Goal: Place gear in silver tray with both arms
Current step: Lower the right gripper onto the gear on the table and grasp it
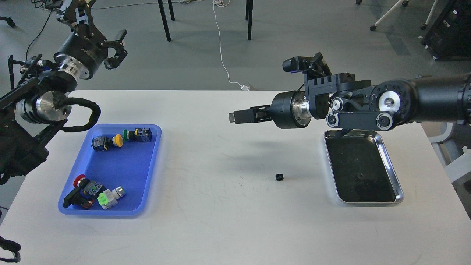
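The gear is a small black toothed wheel lying on the white table, left of the silver tray. The tray holds nothing and stands at the table's right. My right gripper reaches in from the right and points left. It hovers above the table, beyond the gear and well above it. I see it side-on, so its fingers overlap. My left gripper is raised at the far top left, off the table, open and empty.
A blue plastic tray at the left holds several push-button switches. My right arm's forearm crosses above the silver tray's far edge. Chair legs and cables are on the floor behind the table.
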### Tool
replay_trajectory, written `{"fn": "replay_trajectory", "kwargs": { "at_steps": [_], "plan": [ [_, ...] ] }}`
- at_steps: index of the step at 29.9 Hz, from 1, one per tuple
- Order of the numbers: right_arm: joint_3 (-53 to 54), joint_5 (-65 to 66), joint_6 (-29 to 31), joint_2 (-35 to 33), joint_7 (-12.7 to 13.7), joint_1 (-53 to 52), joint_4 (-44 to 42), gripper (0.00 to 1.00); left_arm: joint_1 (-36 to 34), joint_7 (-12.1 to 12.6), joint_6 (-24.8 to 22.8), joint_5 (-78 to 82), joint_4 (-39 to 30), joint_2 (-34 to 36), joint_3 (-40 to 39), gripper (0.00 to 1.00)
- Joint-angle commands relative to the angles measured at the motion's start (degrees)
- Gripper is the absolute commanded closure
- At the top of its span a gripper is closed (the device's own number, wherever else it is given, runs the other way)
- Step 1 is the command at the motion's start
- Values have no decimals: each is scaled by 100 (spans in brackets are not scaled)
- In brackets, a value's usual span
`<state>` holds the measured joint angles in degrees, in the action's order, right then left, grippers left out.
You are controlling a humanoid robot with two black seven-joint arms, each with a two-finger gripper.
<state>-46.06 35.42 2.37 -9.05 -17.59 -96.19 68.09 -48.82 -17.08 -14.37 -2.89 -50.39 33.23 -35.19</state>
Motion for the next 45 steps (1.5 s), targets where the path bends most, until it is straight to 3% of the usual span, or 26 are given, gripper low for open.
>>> {"fn": "replay_trajectory", "kwargs": {
  "at_steps": [1,6,12,16,18,22,32,42,45],
  "plan": [
    [-665,562,-263,420,-253,65,-23,3,83,-41,-285,-28,56,87,-14,3],
    [-1334,659,-448,878,-324,179,-225,5,224,-41,-338,-28,56,114,-224,3],
    [-1827,1160,-457,905,-385,408,-594,8,277,-41,-382,-28,56,114,-251,3],
    [-2029,1231,-457,905,-772,435,-647,19,285,-41,-408,-28,56,131,-251,3],
    [-2160,1239,-457,905,-842,443,-647,24,285,-41,-408,-28,56,158,-251,3],
    [-2267,1388,-457,905,-913,549,-656,34,338,-50,-408,-19,56,184,-251,3],
    [-2267,1389,-457,905,-913,786,-902,45,382,-50,-408,-10,56,211,-251,3],
    [-2319,1467,-448,905,-922,760,-894,79,391,-50,-408,7,56,299,-251,3],
    [-2390,1608,-457,905,-1036,716,-894,84,391,-50,-408,7,56,325,-251,3]
  ]
}}
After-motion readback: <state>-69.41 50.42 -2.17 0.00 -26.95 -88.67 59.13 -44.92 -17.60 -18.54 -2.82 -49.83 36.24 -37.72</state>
